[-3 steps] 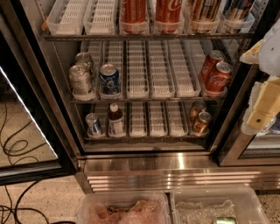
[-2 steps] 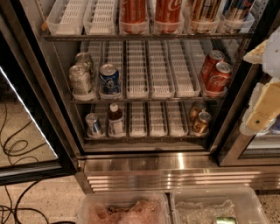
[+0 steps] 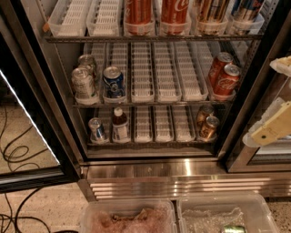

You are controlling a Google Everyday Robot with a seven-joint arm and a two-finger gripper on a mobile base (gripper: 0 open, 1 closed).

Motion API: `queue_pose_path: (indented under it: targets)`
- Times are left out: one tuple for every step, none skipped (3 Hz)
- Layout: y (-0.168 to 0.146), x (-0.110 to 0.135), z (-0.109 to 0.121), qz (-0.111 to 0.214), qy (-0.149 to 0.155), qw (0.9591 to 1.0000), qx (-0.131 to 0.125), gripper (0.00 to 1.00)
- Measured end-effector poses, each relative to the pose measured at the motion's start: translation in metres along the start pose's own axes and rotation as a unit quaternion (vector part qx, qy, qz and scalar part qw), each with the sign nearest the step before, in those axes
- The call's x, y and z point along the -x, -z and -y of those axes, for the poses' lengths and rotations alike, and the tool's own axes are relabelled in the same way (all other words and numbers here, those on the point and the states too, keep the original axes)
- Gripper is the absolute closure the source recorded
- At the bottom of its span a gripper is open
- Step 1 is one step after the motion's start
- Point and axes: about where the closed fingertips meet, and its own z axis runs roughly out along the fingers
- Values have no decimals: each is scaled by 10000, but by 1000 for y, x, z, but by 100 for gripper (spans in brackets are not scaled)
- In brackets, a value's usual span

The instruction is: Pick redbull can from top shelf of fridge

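Up and to the left of the gripper's (image 3: 260,101) upper finger (image 3: 283,65), we see the redbull can (image 3: 248,9) standing upright in the rightmost lane of the top shelf (image 3: 154,39). Only its lower body shows, cut by the top edge: slim, with slanted blue and silver panels, seated at the front of its white tray. Just left of it stands a gold-striped can (image 3: 211,10), and farther left of the fingers two red Coca-Cola cans (image 3: 175,12).

We find the gripper at the right edge, outside the fridge (image 3: 159,178) and in front of its black frame. Its two pale fingers are spread apart, one above the other, with nothing between them, and both are well apart from the redbull can.

Left of the gap between the fingers, a second pair of Coca-Cola cans (image 3: 223,76) sits on the middle rack (image 3: 150,103); far to the left on that rack are a dark-blue can (image 3: 113,82) and silver cans (image 3: 84,82). Left of the lower finger (image 3: 273,129), two bronze cans (image 3: 208,125) stand on the lowest rack. Below the fingers lie two clear plastic bins (image 3: 223,214).
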Motion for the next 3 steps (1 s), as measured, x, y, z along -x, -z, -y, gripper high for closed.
queue_pose_path:
  targets:
    - [1,8,5,137,-12,9999,-100,0]
    - [0,8,4,186,-45,9998,-115,0]
    - [-3,9,5,405,-391,9979,-313,0]
